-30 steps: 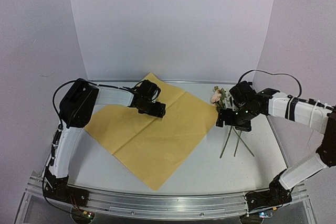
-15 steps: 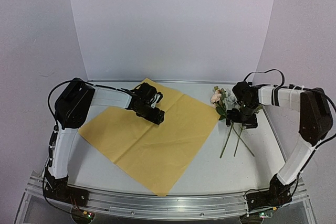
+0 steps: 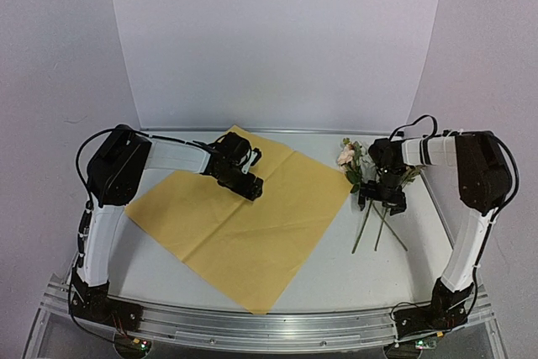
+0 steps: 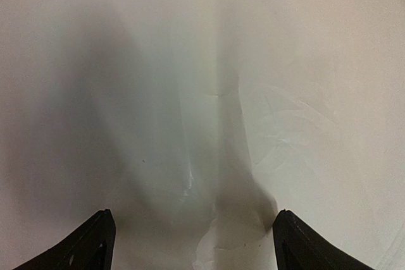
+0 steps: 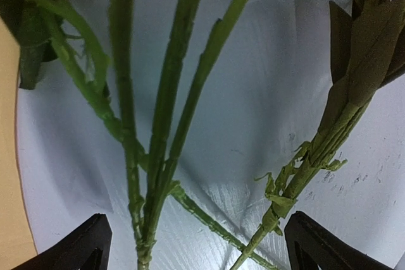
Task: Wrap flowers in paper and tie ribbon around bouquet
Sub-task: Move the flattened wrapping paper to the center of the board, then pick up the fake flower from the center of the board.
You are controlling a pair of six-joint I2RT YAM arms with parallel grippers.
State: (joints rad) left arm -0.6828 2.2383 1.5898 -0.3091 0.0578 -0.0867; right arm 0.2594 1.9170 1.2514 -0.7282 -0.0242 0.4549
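The small bunch of fake flowers with pale pink heads, green leaves and long thin green stems (image 3: 346,155) lies on the white table (image 3: 420,262). It is just beside the right corner of the big thin yellow-orange sheet of paper (image 3: 244,233), which lies flat and shows some fold lines. I think the flowers are very light. Their stems are thin and a bit bendy, so they could roll or slip. The best place to take them looks like the middle of the stems, where they lie close together, not the soft heads. The right gripper (image 3: 382,197) hangs right over those stems with its jaws wide apart and holds nothing. The paper looks floppy and easy to crease or tear, so an edge or a corner is the place to pinch. The left gripper (image 3: 248,184) sits low over the far part of the paper, its jaws wide too, holding nothing. The table looks smooth, so things may slide. White walls (image 3: 277,39) stand close around it.
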